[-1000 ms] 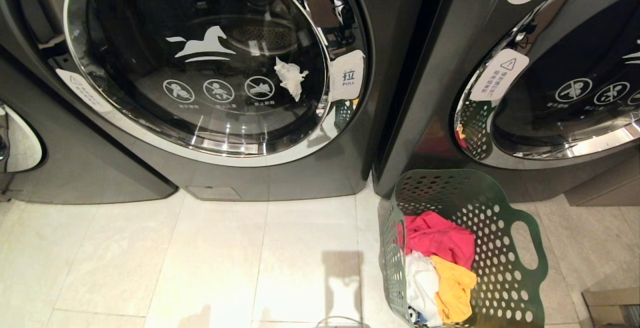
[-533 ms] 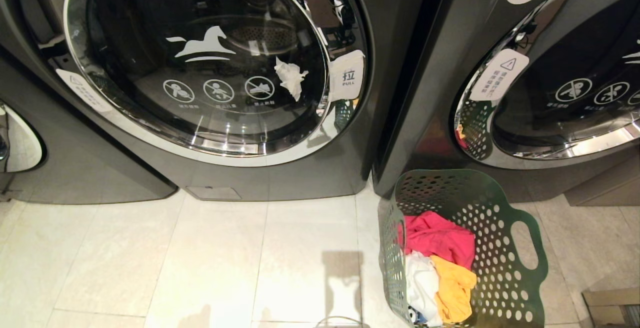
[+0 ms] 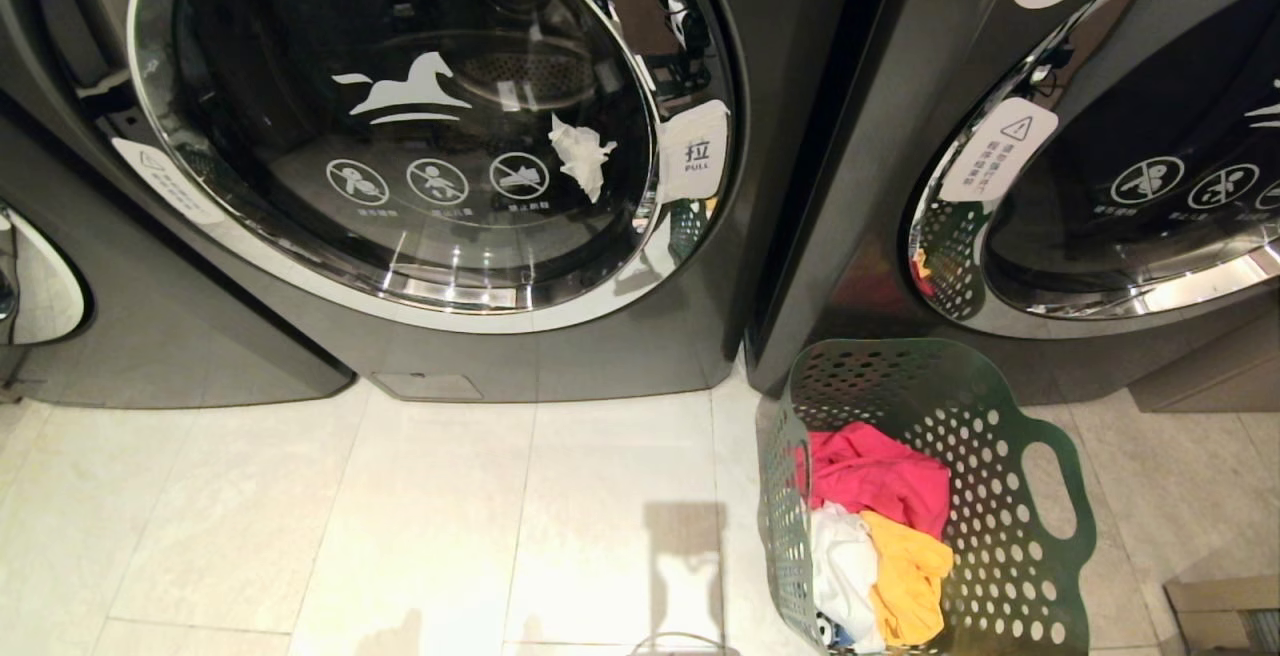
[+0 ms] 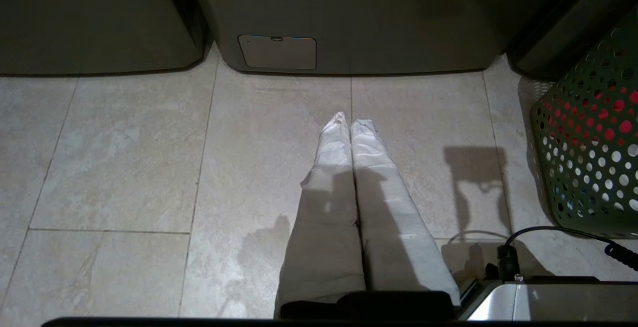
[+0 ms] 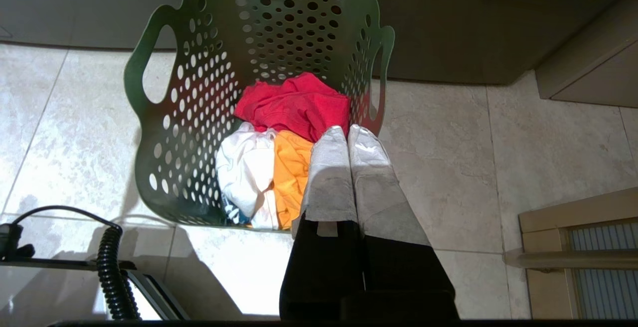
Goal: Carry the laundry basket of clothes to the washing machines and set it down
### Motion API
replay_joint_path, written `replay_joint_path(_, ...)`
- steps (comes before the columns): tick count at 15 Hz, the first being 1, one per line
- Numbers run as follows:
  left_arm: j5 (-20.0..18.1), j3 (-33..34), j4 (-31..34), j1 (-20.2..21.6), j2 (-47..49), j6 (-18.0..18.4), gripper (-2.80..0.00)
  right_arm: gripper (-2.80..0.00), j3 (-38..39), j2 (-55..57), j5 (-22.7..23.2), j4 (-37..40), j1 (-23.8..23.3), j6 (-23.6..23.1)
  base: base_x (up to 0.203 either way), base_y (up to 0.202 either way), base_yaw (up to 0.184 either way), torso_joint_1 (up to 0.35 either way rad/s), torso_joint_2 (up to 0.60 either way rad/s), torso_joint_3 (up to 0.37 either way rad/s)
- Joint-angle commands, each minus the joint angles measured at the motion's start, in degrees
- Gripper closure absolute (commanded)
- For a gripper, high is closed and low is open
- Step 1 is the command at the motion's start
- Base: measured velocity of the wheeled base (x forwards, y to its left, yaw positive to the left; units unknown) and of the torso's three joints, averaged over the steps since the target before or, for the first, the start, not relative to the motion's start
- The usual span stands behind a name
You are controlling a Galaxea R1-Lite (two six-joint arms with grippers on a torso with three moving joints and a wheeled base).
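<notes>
Nothing has moved: one laundry basket (image 3: pixel 1010 536) (three clothes (image 3: pixel 880 536)) before two washing machines (image 3: pixel 560 356), both claws pressed together.

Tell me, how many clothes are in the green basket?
3 show: a pink-red one nearest the washing machines, a white one and a yellow-orange one side by side in front of it. More may hide underneath.
</notes>
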State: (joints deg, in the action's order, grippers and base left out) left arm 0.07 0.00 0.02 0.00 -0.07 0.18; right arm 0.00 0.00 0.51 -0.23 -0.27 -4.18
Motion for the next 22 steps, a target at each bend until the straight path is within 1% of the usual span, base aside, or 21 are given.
replay_joint_path(1,0.01,0.00,0.06,0.00,0.07,-0.01,0.00,0.00,0.00,0.09,0.02,-0.04,0.00,-0.04,0.000,0.000,0.000,0.000,0.00,0.000)
replay_joint_path(22,0.01,0.00,-0.02,0.00,0.07,-0.01,0.00,0.00,0.00,0.09,0.02,-0.04,0.00,-0.04,0.000,0.000,0.000,0.000,0.00,0.000)
